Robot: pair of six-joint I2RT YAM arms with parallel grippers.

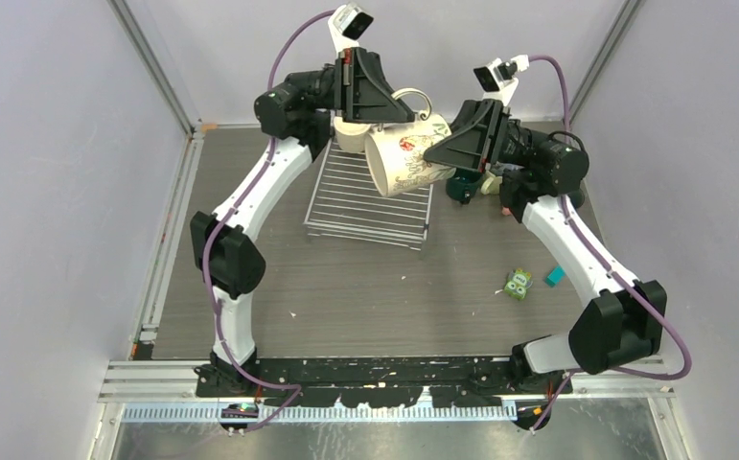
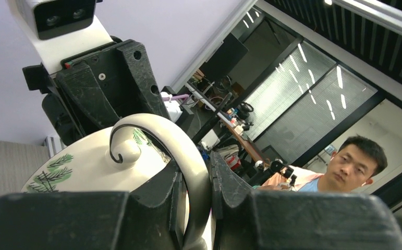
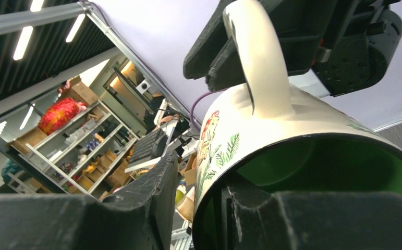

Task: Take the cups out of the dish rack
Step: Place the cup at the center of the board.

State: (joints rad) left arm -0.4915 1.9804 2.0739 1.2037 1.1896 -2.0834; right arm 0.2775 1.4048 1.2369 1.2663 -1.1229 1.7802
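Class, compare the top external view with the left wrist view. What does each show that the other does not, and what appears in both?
Only the top external view shows the dish rack, with another cream mug at its far end. Only the left wrist view shows a person beyond the cell, and, up close, the left fingers closed on the cream floral mug by its handle. Both show that mug held in the air and the right arm's wrist camera.
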